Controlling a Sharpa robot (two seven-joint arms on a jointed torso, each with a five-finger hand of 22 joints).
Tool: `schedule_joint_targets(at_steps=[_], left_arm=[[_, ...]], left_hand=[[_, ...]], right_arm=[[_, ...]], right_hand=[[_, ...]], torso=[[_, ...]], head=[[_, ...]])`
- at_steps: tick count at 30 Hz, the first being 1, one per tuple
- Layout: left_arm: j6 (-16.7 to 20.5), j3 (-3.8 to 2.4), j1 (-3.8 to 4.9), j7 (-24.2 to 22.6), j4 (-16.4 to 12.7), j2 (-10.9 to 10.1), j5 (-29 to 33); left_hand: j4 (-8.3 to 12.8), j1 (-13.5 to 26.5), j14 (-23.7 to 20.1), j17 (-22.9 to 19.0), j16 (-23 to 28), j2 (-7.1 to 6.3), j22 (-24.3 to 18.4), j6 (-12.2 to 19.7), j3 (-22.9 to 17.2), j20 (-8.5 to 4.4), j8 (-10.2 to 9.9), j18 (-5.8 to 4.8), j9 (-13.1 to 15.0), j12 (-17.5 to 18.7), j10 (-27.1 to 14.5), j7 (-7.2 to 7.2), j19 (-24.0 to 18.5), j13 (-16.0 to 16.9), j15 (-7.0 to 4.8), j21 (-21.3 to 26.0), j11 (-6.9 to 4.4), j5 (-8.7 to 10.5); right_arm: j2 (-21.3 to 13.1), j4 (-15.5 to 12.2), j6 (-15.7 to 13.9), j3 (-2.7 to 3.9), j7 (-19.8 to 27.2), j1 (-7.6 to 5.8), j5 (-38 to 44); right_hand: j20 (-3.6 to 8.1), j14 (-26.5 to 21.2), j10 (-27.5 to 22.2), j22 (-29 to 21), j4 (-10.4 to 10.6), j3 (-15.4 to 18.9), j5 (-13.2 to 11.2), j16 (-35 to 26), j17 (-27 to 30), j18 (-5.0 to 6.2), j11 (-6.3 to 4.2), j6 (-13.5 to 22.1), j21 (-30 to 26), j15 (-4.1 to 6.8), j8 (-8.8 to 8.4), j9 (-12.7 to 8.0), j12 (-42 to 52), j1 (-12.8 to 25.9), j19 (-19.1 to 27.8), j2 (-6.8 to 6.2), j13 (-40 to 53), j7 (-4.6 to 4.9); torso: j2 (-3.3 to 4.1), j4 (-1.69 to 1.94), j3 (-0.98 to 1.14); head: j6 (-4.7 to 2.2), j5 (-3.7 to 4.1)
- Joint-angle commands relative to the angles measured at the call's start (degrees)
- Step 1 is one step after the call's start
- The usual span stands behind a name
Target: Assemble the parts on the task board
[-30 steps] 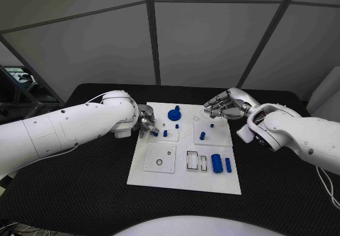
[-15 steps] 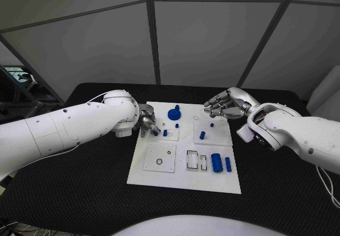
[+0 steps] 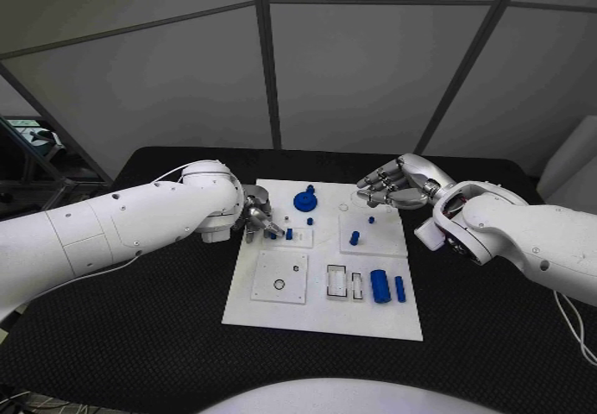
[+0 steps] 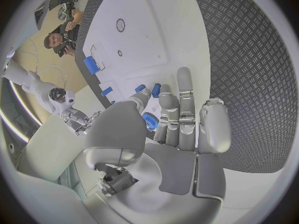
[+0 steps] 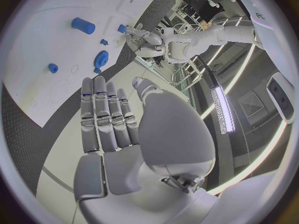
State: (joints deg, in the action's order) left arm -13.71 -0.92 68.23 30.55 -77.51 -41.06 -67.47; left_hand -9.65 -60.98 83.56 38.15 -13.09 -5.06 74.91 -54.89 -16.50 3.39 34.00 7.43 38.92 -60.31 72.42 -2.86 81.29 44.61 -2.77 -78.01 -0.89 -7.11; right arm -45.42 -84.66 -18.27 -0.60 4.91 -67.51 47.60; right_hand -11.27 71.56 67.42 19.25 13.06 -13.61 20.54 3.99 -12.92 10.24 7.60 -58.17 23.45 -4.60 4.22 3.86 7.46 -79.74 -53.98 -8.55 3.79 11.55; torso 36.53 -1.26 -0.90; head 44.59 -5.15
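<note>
Holding a small blue part between its fingertips, the left hand has edged slightly along the left side of the task board over the last second, toward the upright pegs there (a fine alignment, probably, ahead of seating the piece). The right hand has stayed put above the board's far right corner, fingers loosely apart and gripping nothing. Counted in the head view: one gear, four small pegs standing on the far half, two cylinders lying side by side near the right edge.
</note>
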Motion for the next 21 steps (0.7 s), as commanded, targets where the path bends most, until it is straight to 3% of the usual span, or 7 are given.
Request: schedule_joint_targets(at_steps=[1,7,13,21], left_arm=[[-0.2,0.0,0.06,0.1,0.1,0.1,-0.2],[0.2,0.0,0.05,0.2,0.3,0.1,-0.2],[1.3,-0.02,0.03,0.1,0.1,-0.2,-0.2],[6.1,-0.28,0.17,-0.1,-0.9,-1.7,1.8]], left_hand=[[-0.2,0.1,0.0,0.1,0.2,0.64,2.7,-0.4,0.7,0.0,-0.2,-3.81,-0.1,-0.2,0.3,0.09,0.2,0.0,-0.19,-0.2,0.07,0.26],[-0.7,-0.4,0.1,0.1,0.2,1.14,2.8,-0.4,2.7,0.0,-0.3,-3.83,-0.2,-0.2,0.3,0.09,0.3,0.0,-0.2,-0.2,0.07,0.23],[-2.6,0.1,0.1,0.1,0.3,1.46,3.1,-0.6,6.3,0.02,-0.4,-3.86,-0.3,-0.4,0.4,0.07,0.4,0.1,-0.18,-0.3,0.09,0.2],[-4.6,-0.1,0.1,0.2,0.3,2.66,2.2,0.1,9.1,0.06,-0.7,-3.59,-0.5,1.3,-1.0,-0.18,-0.2,-2.2,-0.08,0.7,0.3,-0.42]], right_arm=[[0.0,-0.1,0.2,0.03,0.3,-0.08,-0.1],[0.0,0.0,0.2,0.03,0.3,-0.08,-0.1],[0.0,0.1,0.3,0.03,0.4,-0.08,-0.1],[0.1,0.4,0.4,0.03,0.3,-0.08,-0.1]], right_hand=[[0.08,0.0,-0.4,0.0,0.0,0.3,0.3,-0.3,0.1,0.15,0.02,0.4,-0.3,-0.3,-0.13,0.0,0.2,0.5,-0.3,0.04,0.0,-0.08],[0.07,-0.1,-0.4,-0.1,0.1,0.3,0.4,-0.3,0.1,0.15,0.04,0.4,-0.3,-0.32,-0.14,0.0,0.2,0.6,-0.3,0.05,0.0,-0.06],[0.05,-0.1,-0.4,-0.1,0.1,0.4,0.4,-0.3,0.1,0.14,0.06,0.5,-0.4,-0.34,-0.14,0.0,0.3,0.7,-0.3,0.08,0.0,-0.05],[0.04,-0.1,-0.5,-0.2,0.2,0.4,0.5,-0.3,0.1,0.14,0.07,0.5,-0.5,-0.36,-0.14,0.0,0.3,0.7,-0.3,0.1,0.0,-0.03]], torso=[[0.03,-0.01,0.03],[-0.01,-0.01,0.01],[0.0,0.0,-0.05],[-0.07,0.0,0.02]], head=[[0.0,0.06],[0.06,0.07],[-0.03,0.17],[0.01,0.2]])
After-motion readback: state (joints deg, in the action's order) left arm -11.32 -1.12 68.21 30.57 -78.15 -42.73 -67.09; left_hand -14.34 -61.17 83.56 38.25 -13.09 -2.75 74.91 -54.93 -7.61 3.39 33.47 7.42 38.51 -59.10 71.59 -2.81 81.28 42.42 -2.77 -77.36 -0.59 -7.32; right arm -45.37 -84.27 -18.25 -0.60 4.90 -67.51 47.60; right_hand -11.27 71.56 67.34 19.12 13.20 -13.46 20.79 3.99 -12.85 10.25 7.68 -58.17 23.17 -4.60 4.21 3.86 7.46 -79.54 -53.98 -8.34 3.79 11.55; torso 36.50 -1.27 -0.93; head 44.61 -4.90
